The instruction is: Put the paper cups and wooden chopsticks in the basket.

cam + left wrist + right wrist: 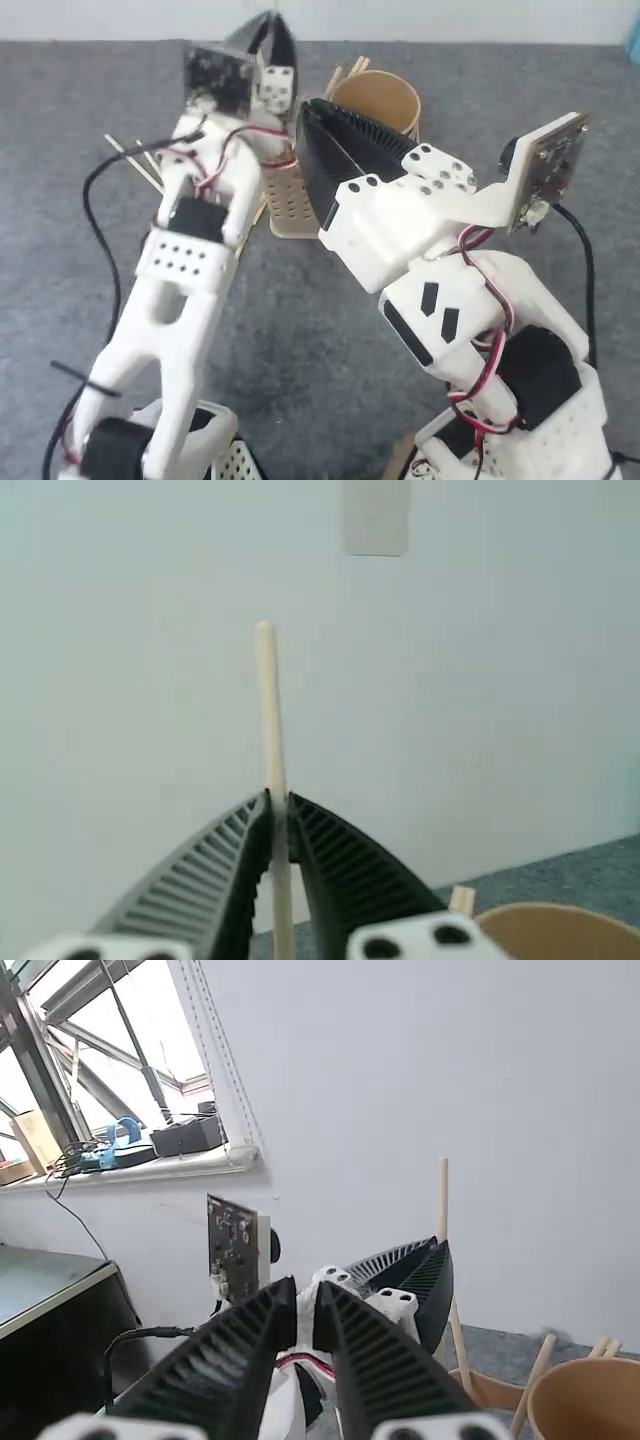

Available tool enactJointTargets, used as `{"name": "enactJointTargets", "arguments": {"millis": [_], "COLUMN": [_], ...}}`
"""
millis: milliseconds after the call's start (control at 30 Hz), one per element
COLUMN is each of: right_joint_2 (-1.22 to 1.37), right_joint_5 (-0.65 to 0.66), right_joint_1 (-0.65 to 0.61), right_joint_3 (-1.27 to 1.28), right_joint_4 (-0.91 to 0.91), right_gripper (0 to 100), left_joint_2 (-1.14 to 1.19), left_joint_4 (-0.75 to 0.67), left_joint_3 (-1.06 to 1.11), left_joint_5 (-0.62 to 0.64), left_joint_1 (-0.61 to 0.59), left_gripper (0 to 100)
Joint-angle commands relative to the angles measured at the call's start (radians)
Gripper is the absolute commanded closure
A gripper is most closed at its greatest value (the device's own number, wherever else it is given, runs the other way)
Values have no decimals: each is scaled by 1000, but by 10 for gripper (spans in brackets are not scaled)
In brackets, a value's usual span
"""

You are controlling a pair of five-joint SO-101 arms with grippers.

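Note:
My left gripper (pixel 272 22) is raised above the back of the table, shut on a wooden chopstick (pixel 266 720) that stands upright between its fingers. Below it stands the perforated tan basket (pixel 285 205). A brown paper cup (pixel 378 98) stands in the right side of the basket, with chopstick ends (pixel 346 74) poking up beside it; whether they sit inside the basket is hidden. My right gripper (pixel 306 106) hangs beside the cup, slightly open with nothing in it. The right wrist view shows the held chopstick (pixel 442 1210) and the cup (pixel 590 1400).
A few loose chopsticks (pixel 132 156) lie on the grey mat (pixel 300 340) to the left of the left arm. Both arms crowd the space around the basket. A white wall rises behind the table.

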Motion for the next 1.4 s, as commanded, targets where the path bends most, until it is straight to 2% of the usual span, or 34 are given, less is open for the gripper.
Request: {"name": "enactJointTargets", "arguments": {"millis": [0, 133, 233, 367, 500, 567, 633, 733, 833, 1000, 1067, 1200, 1367], "right_joint_2": [-15, -13, -2, 68, 111, 130, 159, 209, 266, 338, 349, 371, 455], "right_joint_5": [-5, -5, -5, -5, 2, 37, 68, 74, 75, 80, 80, 80, 80], "right_joint_1": [-4, -5, -5, -5, -5, -13, -50, -99, -165, -292, -335, -387, -449], "right_joint_3": [-5, -5, 11, 37, 35, 38, 38, 40, 52, 141, 213, 379, 585], "right_joint_4": [-19, -19, -31, -94, -104, -105, -105, -101, -71, 94, 117, -8, -338], "right_gripper": [954, 954, 953, 952, 951, 951, 952, 954, 954, 951, 951, 950, 950], "left_joint_2": [-120, -147, -181, -275, -374, -379, -356, -295, -224, -115, -55, 132, 405], "left_joint_4": [-43, -34, 80, 328, 683, 795, 865, 832, 652, 215, 123, 195, 347], "left_joint_3": [73, 84, 48, -71, -219, -231, -182, -1, 225, 493, 496, 335, 68], "left_joint_5": [-18, -12, -14, -11, -8, 43, 149, 350, 491, 509, 509, 514, 516], "left_joint_1": [-58, -100, -112, -176, -387, -496, -583, -666, -704, -704, -698, -706, -764], "left_gripper": [940, 778, 682, 674, 674, 674, 674, 674, 674, 674, 674, 674, 674]}}
